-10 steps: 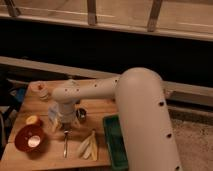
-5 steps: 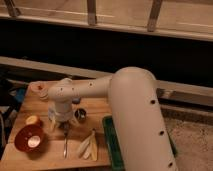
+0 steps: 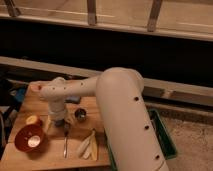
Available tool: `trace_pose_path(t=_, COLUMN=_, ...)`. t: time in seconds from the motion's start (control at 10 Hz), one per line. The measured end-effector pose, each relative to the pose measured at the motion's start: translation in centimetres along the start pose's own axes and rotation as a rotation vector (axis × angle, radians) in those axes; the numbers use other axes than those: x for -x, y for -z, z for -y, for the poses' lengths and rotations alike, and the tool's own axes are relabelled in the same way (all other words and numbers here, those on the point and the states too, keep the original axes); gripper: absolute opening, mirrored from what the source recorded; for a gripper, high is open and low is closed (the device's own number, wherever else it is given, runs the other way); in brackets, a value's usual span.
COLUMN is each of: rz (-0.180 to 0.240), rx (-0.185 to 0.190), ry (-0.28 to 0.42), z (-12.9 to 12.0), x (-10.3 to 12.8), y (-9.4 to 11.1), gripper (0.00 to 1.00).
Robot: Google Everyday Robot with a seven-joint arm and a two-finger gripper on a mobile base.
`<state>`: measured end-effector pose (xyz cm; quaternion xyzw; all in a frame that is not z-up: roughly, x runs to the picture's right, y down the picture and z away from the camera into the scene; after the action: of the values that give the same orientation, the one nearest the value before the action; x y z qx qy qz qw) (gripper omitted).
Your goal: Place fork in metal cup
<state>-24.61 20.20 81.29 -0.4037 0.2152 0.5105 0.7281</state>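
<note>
One camera view looks down past the robot's bulky white arm (image 3: 122, 110) onto a small wooden table (image 3: 47, 159). The gripper (image 3: 63, 126) hangs at the wrist's lower end, pointed down at the top end of the fork (image 3: 65, 144), most likely to line up a top-down grasp. It is open, not yet clenched on the metal, though its dark tip merges with the shadow there. The fork lies flat on the wood, running toward the table's near edge, between the red bowl (image 3: 17, 135) and the banana peel (image 3: 89, 146). The metal cup (image 3: 80, 115) stands upright just beside the gripper, so the carry should be short once the fork is lifted. A green bin (image 3: 167, 142) sits off the table's right side. Against the earlier frames, the arm's thick upper segment has swung a little leftward, while fork, cup and bowl lie where they were, and the gripper has shifted a little to the left.
</note>
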Motion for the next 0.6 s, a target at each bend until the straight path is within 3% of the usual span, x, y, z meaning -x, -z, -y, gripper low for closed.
trace_pose_path(t=0.6, rz=-0.022, rx=-0.019, ry=-0.025, z=1.0, x=-0.4, y=-1.3, gripper=0.79)
